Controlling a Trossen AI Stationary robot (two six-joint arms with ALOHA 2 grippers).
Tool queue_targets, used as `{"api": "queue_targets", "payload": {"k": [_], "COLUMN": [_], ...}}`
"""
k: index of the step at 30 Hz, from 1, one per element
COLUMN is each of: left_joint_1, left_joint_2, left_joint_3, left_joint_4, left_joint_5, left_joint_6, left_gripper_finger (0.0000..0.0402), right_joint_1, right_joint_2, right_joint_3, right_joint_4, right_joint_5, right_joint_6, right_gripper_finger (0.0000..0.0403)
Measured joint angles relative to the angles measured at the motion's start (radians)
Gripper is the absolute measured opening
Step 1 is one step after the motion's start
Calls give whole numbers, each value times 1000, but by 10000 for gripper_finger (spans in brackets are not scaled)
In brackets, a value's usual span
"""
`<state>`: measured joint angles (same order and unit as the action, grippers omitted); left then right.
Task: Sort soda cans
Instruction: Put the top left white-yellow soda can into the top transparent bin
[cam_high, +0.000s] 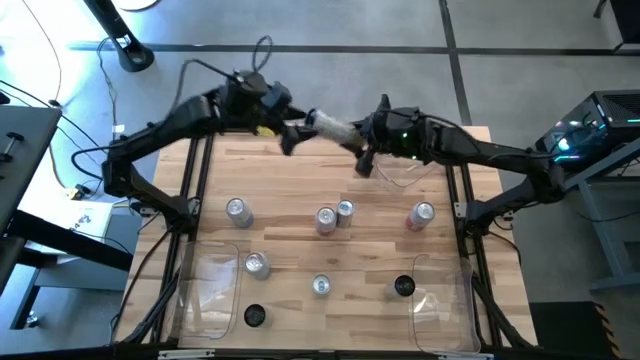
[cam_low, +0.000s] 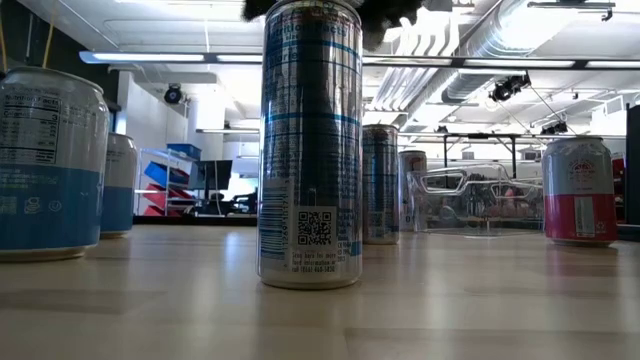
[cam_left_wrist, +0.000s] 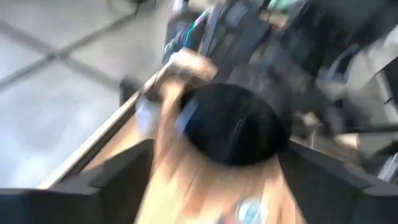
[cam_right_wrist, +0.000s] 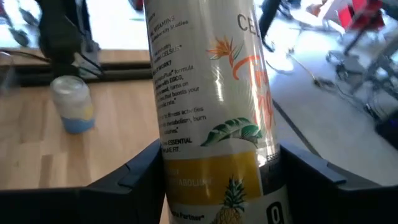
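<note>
One white soda can (cam_high: 331, 127) with a yellow pineapple band (cam_right_wrist: 214, 124) is in the air over the table's far middle, lying roughly level between both grippers. My right gripper (cam_high: 365, 152) is shut on it. My left gripper (cam_high: 289, 137) faces its other end; in the blurred left wrist view the can's black round end (cam_left_wrist: 233, 124) shows between my open fingers, and touch cannot be told. Several other cans stand upright on the table: silver ones (cam_high: 237, 210) (cam_high: 325, 220), a red-banded one (cam_high: 422, 214), dark-topped ones (cam_high: 403, 287) (cam_high: 254, 316). My right gripper pinches the can between its two fingers (cam_right_wrist: 140, 171) at the yellow band (cam_right_wrist: 211, 177) near one end. The fingers come from the table's right and the can runs on past them toward the left gripper. It is lifted clear of the table, about level.
Clear plastic bins sit at the near left (cam_high: 212, 290), the near right (cam_high: 445, 300) and the far right (cam_high: 408, 176). In the low view a tall blue-striped can (cam_low: 311, 150) stands close in front, with a blue-and-white can (cam_low: 45, 165) to its left.
</note>
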<state>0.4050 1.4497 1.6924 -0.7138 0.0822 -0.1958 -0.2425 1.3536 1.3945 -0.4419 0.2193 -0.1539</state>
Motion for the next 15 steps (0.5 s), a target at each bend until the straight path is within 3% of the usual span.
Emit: {"api": "queue_targets", "payload": {"k": [3, 9, 12, 15], "left_joint_1": [26, 39, 22, -22], "left_joint_2": [-22, -62, -91, -100], "left_joint_3": [3, -32, -126, -277], "left_joint_4": [-5, -8, 145, 408], "left_joint_5": [-29, -25, -26, -7], "left_joint_6": [19, 50, 52, 9], "left_gripper_finger": [383, 363, 364, 365], "right_joint_1": [-12, -39, -55, -73], "right_joint_2": [-6, -39, -71, -88], "right_joint_3": [46, 56, 58, 13], "right_joint_4": [-39, -170, -171, -93], "right_joint_5": [22, 11, 9, -43], "right_joint_6": [7, 25, 56, 89], "right_gripper_finger": [236, 236, 236, 236]}}
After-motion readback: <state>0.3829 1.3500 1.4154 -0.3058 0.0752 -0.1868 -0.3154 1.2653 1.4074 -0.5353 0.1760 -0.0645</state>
